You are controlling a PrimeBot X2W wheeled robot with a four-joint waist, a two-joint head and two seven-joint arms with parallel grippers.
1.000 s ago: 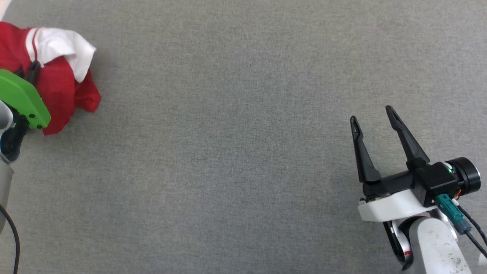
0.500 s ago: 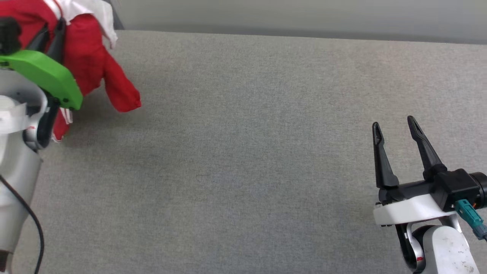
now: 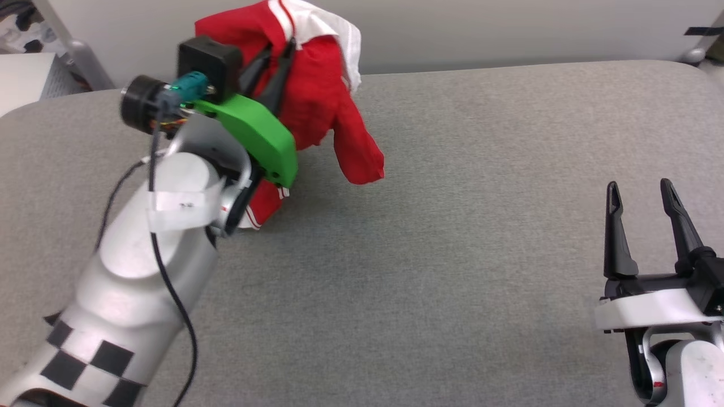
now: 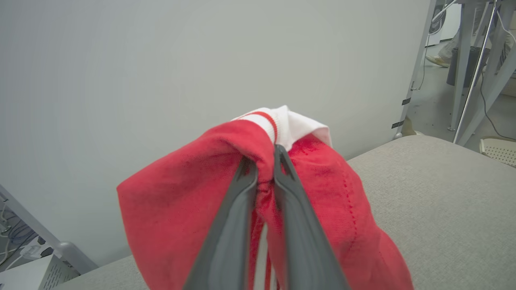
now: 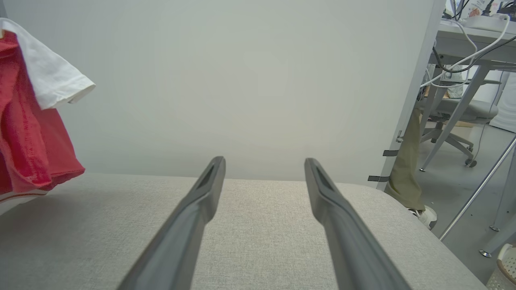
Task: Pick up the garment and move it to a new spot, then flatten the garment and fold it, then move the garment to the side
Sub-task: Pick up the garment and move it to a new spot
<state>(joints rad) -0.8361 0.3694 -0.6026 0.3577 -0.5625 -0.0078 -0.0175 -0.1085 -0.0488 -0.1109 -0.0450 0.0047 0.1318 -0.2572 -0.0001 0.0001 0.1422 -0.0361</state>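
Red-and-white soft fabric garment [image 3: 317, 102] hangs bunched above grey padded worktop's [image 3: 452, 254] far-left edge, clamped by left gripper [image 3: 280, 51]. Right gripper [image 3: 638, 185] spread, empty. Pickup done; placing, flattening, folding, side-move not yet done.

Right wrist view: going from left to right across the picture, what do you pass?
garment → right gripper, open → person's trouser leg → office chair
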